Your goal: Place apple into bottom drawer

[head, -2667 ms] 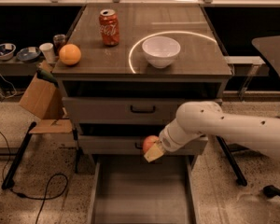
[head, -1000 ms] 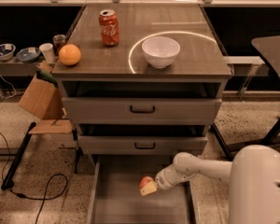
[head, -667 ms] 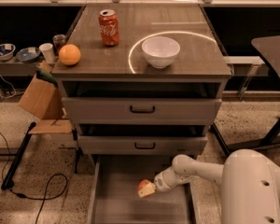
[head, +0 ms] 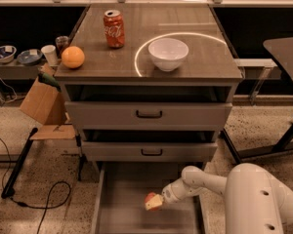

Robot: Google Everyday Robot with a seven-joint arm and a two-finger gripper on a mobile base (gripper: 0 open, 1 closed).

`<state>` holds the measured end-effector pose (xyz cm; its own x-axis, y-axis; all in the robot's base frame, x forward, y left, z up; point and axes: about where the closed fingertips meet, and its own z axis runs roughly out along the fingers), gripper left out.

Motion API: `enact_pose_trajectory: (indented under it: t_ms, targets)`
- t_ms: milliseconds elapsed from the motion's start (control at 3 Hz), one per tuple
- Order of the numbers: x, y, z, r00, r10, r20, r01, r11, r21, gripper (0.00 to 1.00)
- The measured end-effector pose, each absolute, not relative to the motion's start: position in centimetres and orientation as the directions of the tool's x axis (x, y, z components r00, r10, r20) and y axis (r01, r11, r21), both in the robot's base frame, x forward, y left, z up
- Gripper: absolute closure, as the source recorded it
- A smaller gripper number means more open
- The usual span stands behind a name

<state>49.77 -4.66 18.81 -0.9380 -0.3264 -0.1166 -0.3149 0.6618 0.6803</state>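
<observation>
The bottom drawer (head: 118, 213) is pulled out toward me, a long shallow grey tray below two shut drawers with black handles. My gripper (head: 153, 202) reaches in from the right, low over the middle of the drawer floor. It is opening at the small red apple (head: 150, 198), whose red top shows just above the pale fingertips. The white arm (head: 205, 182) runs back to the lower right, and its large white body is to the right of the drawer.
On the cabinet top stand a red soda can (head: 114, 29), a white bowl (head: 168, 53) and an orange fruit (head: 73, 57). A cardboard box (head: 41, 101) and a black cable (head: 44, 204) are at left. A table leg (head: 288, 135) stands at right.
The gripper carried the apple down from in front of the middle drawer into the open bottom drawer. Over the last second it has barely moved.
</observation>
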Motion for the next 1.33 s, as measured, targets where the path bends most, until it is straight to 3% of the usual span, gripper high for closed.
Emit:
enact_pose_trajectory:
  t_ms: [1000,1333]
  targets:
    - [49.5,-6.2,18.7,-0.943,-0.289,-0.165,-0.315,0.617,0.722,0.05]
    - [49.4,-6.2,18.7,-0.943,-0.289,-0.165,-0.315,0.616,0.722,0.00]
